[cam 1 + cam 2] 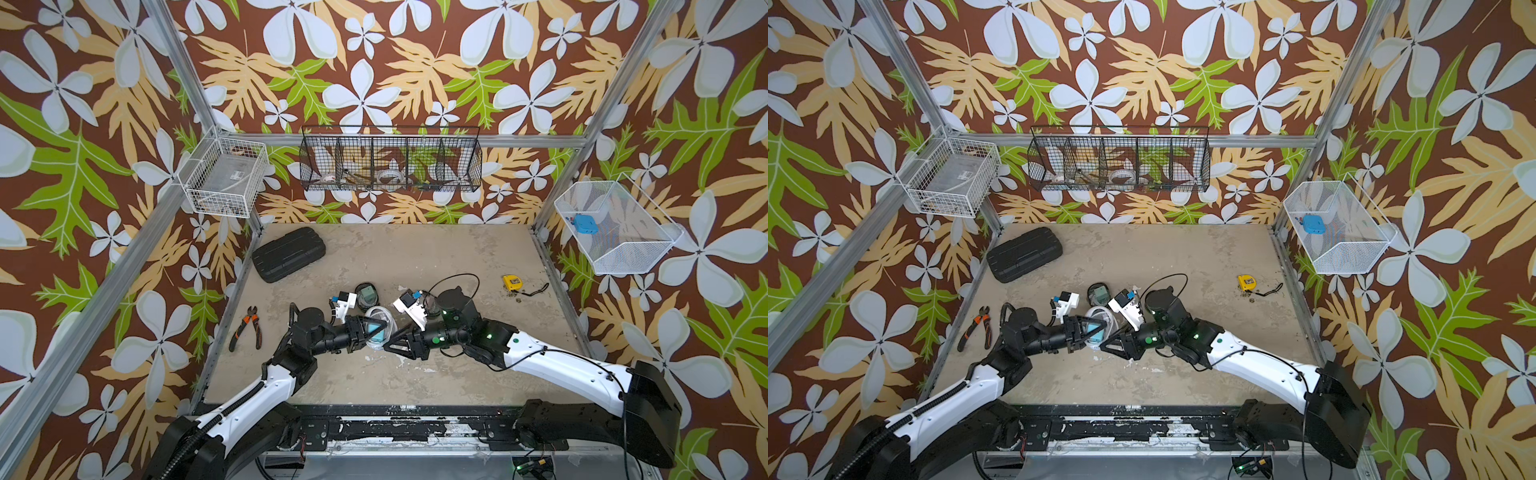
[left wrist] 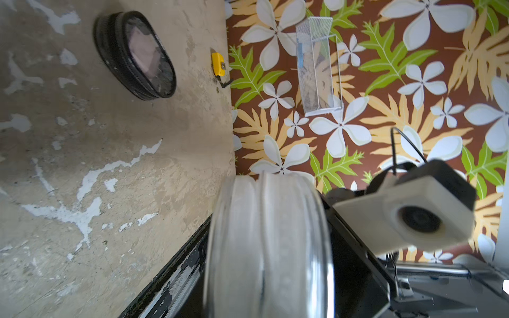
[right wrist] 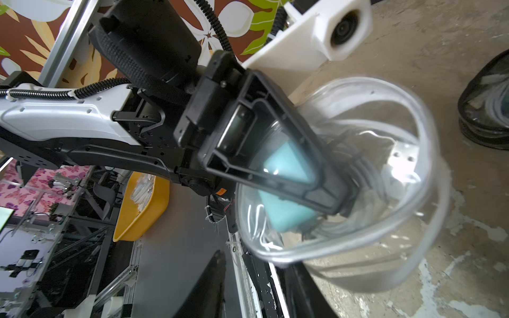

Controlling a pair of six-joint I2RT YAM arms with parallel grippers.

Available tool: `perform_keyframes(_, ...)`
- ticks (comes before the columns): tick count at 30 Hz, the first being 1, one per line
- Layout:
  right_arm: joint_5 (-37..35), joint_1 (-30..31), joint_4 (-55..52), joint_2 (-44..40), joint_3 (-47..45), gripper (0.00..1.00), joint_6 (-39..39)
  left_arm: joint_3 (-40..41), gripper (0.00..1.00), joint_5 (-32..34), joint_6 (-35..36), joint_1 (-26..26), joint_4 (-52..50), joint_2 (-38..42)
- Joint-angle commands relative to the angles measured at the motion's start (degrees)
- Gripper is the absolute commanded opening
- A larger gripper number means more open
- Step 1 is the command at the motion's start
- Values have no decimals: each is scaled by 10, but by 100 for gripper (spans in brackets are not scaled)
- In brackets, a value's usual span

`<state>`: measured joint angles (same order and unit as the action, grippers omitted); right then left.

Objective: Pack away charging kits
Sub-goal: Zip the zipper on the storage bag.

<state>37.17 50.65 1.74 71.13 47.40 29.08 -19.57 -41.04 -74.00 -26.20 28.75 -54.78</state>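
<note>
Seemingly, left claw (image 1: 379, 336) snug around clear pouch (image 3: 385, 132).

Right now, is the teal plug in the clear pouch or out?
In: the plug shows teal through the clear pouch, beside coiled cable.

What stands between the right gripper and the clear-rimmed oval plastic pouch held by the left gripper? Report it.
Nothing visible. The right gripper sits close beside the clear-rimmed oval plastic pouch, clamped in the left gripper; whether they touch is unclear. The black-rimmed oval pouch lies farther back, off that line.
</note>
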Motion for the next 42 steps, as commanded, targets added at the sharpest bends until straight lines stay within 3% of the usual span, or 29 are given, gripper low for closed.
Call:
perform_keyframes(1, -80, 19, -25, -19, 6, 38, -21, -11, 11, 83, -36, -1, -36, -5)
perform_keyframes(7, -180, 67, -45, -8, 28, 38, -67, -32, 10, 111, -60, -2, -44, -21)
perform_keyframes(23, -229, 71, -12, 48, 52, 37, -78, -33, 9, 111, -71, -2, -52, -14)
perform_keyframes(35, -225, 74, -15, 95, 76, 34, -82, -29, 9, 116, -79, -2, -53, -9)
perform_keyframes(42, -249, 86, -28, 107, 82, 26, -89, -32, 9, 119, -80, -2, -54, -10)
